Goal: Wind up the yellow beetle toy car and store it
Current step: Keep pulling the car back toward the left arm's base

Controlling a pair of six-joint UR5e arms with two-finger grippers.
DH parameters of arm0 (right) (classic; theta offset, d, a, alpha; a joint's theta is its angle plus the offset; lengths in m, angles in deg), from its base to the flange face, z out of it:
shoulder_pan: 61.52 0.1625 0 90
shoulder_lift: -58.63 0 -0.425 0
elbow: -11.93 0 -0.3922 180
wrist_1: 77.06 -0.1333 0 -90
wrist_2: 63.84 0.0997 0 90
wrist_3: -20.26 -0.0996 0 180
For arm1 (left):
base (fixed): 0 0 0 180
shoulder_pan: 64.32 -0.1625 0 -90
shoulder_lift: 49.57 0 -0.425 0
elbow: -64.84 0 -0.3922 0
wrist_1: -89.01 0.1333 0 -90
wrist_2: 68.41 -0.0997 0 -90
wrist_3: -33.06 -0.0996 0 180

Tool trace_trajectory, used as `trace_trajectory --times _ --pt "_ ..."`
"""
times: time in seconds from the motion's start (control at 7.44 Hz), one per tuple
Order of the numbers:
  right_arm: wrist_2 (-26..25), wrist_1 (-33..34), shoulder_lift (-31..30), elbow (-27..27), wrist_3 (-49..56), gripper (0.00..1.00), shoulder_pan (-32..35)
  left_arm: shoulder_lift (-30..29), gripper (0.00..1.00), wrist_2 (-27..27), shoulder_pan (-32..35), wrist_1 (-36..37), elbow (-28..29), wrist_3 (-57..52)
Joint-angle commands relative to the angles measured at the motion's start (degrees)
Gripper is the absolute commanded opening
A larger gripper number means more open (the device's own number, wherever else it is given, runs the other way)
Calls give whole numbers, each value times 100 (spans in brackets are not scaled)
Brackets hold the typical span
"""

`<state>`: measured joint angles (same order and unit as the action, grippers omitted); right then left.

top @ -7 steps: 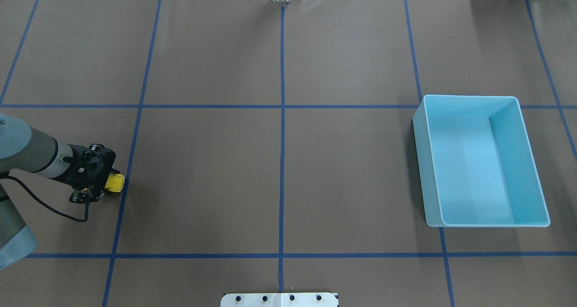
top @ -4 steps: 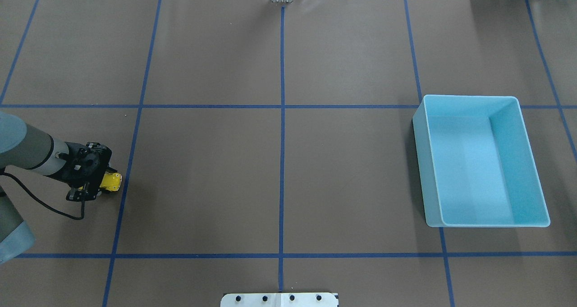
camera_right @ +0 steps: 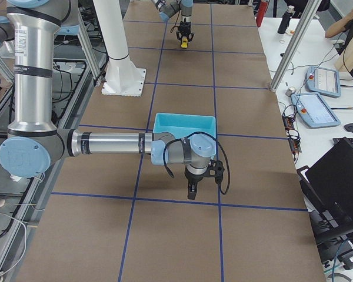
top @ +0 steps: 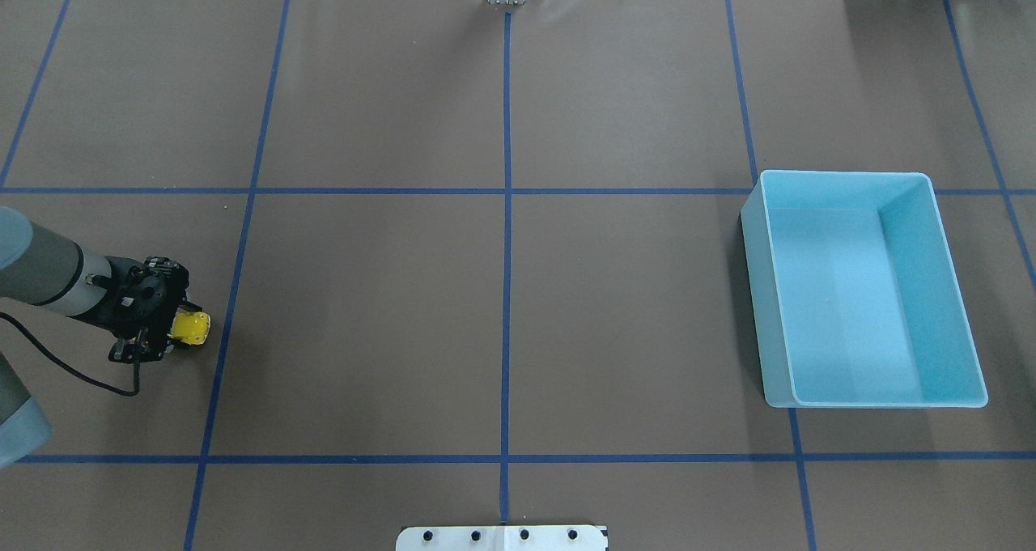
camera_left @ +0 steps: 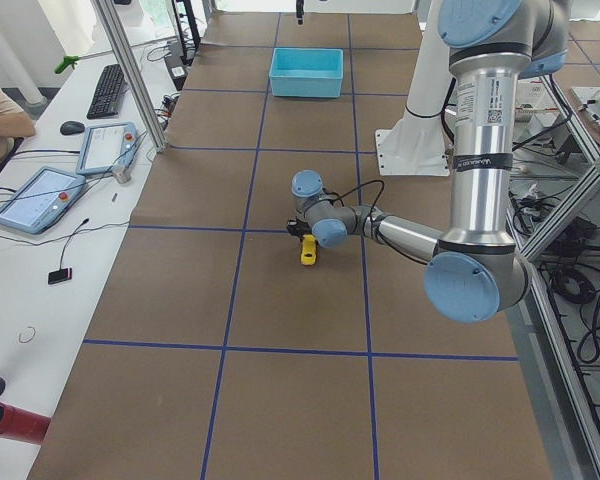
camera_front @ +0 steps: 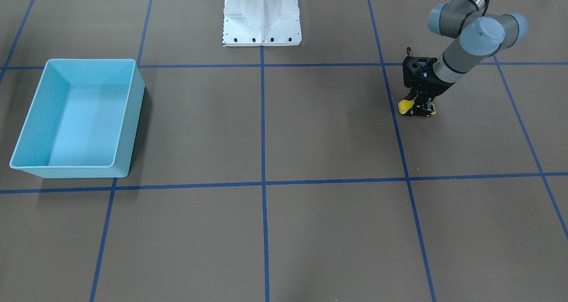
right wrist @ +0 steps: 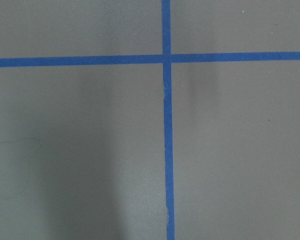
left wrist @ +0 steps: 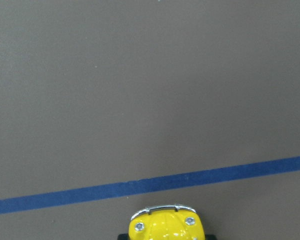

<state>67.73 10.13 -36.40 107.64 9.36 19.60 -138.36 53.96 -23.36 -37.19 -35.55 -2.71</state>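
Left hand point(top: 170, 334) is clamping the car point(top: 194, 328) and dragging it backward over the worktop point(top: 364, 292), away from the tape line point(top: 217, 357). Probably winding the spring. Bin point(top: 842, 174) is sitting well apart, far right. Right hand point(camera_right: 191, 192): open and empty, held still above the table.

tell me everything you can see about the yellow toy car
The yellow beetle toy car is small, glossy and bright yellow, plastic-looking, with a rounded bonnet, a chrome bumper and two small silver headlights in the left wrist view. It sits upright, low on the brown table cover at the robot's far left, its nose toward a blue tape line. The left gripper is clamped over its middle, hiding the roof and wheels.
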Motion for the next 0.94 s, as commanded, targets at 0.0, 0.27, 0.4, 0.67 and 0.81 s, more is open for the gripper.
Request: trace_trajectory --times 0.0,0.27,0.4,0.67,0.81 --pt "0 0 2 1 0 99 0 98 0 76 61 -106 10 -9" --pt "0 0 2 1 0 99 0 186 31 173 202 -151 45 -428" --pt "0 0 2 1 0 99 0 160 99 173 202 -151 54 -622" --pt "-9 0 2 -17 9 99 0 160 100 173 473 -124 46 -606" --pt "-9 0 2 -17 9 99 0 177 100 243 701 -107 54 -606"
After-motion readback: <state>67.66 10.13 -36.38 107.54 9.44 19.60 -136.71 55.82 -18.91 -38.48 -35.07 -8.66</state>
